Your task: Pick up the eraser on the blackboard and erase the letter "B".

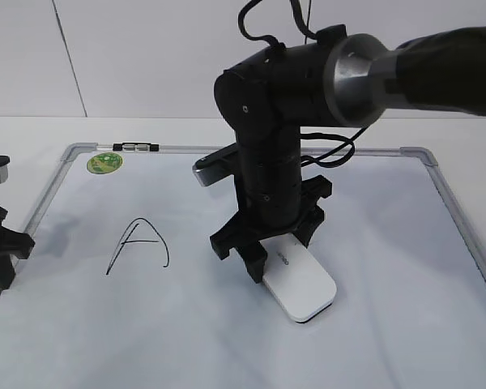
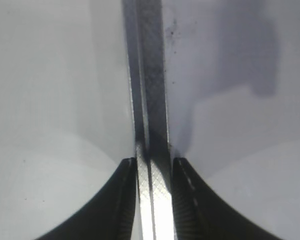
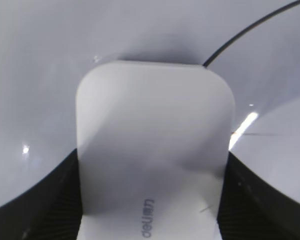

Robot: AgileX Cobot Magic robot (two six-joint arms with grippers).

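Note:
The blackboard (image 1: pixel 405 235) is a white board in a grey metal frame. The white eraser (image 1: pixel 301 285) lies flat on it near the middle, grey lettering up. My right gripper (image 1: pixel 263 253) is shut on the eraser; the right wrist view shows its fingers (image 3: pixel 151 200) pressed against both sides of the eraser (image 3: pixel 152 130). My left gripper (image 1: pixel 2 243) is shut on the board's left frame rail (image 2: pixel 151 90), its fingers (image 2: pixel 154 165) on either side of the rail. A black "A" (image 1: pixel 139 243) is on the left. No "B" shows; the right arm hides the board's middle.
A round green sticker (image 1: pixel 104 162) and a small black clip (image 1: pixel 135 147) sit at the board's far left corner. A thin black curved line (image 3: pixel 250 30) runs past the eraser's far corner; I cannot tell what it is. The right arm (image 1: pixel 275 121) stands over the board's centre.

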